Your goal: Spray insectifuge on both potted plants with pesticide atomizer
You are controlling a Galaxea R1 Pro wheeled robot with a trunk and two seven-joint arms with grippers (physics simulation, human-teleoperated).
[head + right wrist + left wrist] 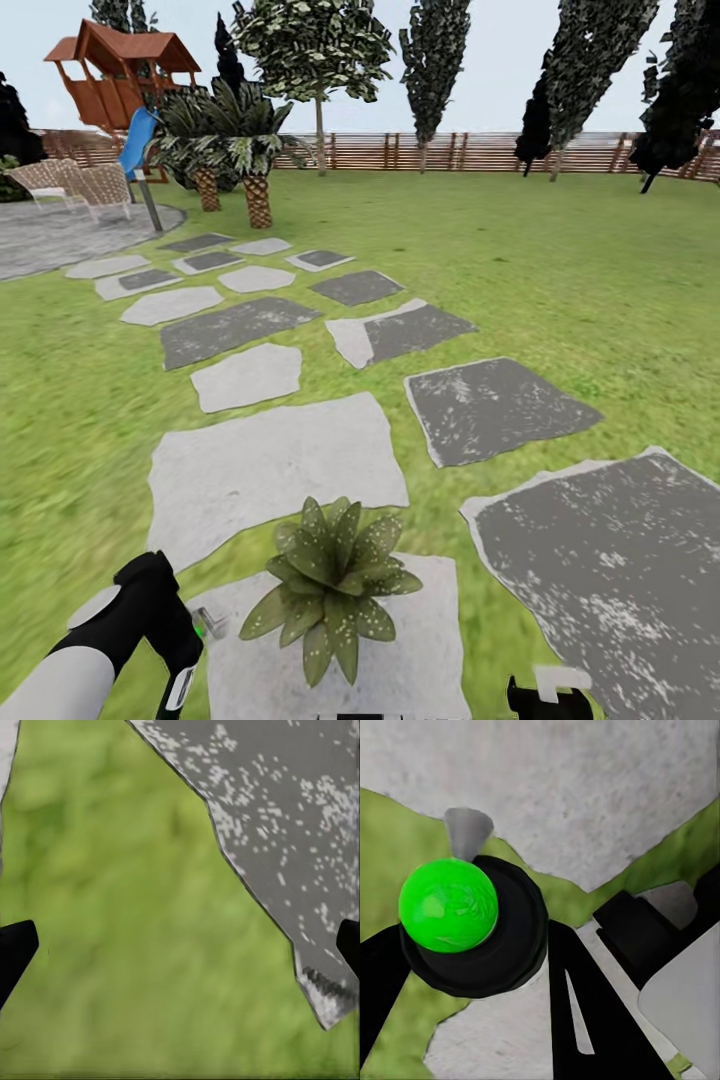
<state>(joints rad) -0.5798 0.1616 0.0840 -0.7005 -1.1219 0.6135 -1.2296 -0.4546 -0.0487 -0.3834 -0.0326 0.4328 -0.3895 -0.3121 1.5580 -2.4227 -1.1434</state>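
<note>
One potted plant (335, 585), a rosette of pale-speckled green leaves, stands on a light stepping stone (420, 660) at the bottom of the head view; its pot is hidden under the leaves. My left gripper (185, 655) hangs just to the plant's left, shut on the pesticide atomizer (208, 626). In the left wrist view the atomizer (454, 904) is a dark round bottle with a bright green ball on top and a grey cone nozzle, held between the black fingers (585, 1012). My right gripper (545, 695) sits low at the right, open over grass and a dark stone edge (300, 817).
Light and dark stepping stones (270, 465) lead away across the lawn toward a round paved patch (60, 235) with wicker chairs (70, 185). A wooden playhouse with a blue slide (125, 75), palm-like shrubs (235, 130), tall trees and a slatted fence (470, 150) stand at the back.
</note>
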